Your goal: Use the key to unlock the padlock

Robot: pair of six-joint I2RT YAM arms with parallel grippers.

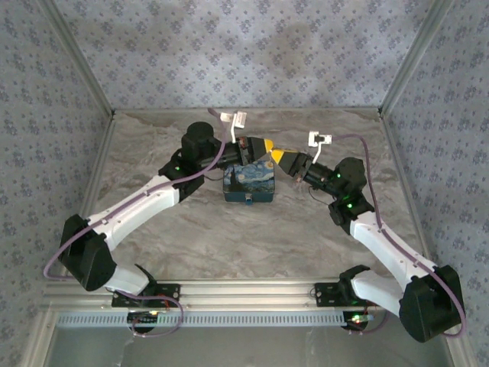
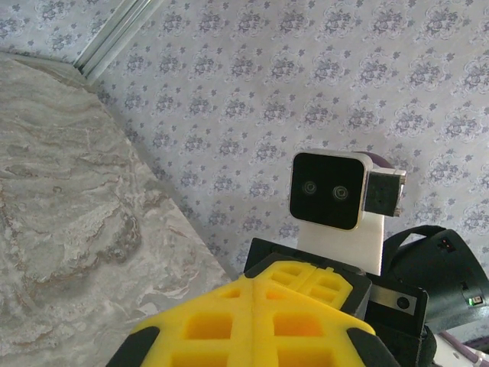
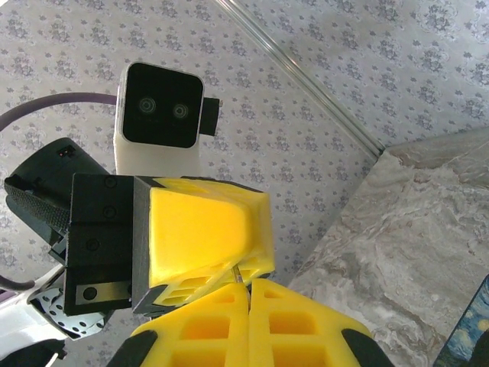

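Two grippers are nose to nose here, hanging well above a blue rectangular box printed with a swirly starry-night painting (image 1: 248, 183). That box sits mid-way across the grey marble-pattern table (image 1: 306, 237).

From the top view, the left gripper (image 1: 263, 145) with its yellow ribbed plastic fingers comes in from the left, and the right gripper (image 1: 281, 157), same yellow fingers, comes in from the right, tips pretty much touching.

Left wrist view: the left gripper (image 2: 252, 294) has its fingers pressed flat together, just a seam between them. Right behind them sits the other arm's white boxy wrist camera (image 2: 328, 191).

Right wrist view: the right gripper (image 3: 248, 294) is squeezed together too. A thin metal sliver (image 3: 239, 275) pokes up right at its tip, against the left gripper's yellow finger (image 3: 206, 233). Could be the key, honestly can't tell. A corner of the box (image 3: 470, 340) peeks in at the lower right.

Can't make out the padlock. A small dark object (image 1: 250, 202) sits at the box's near edge, too tiny to identify.
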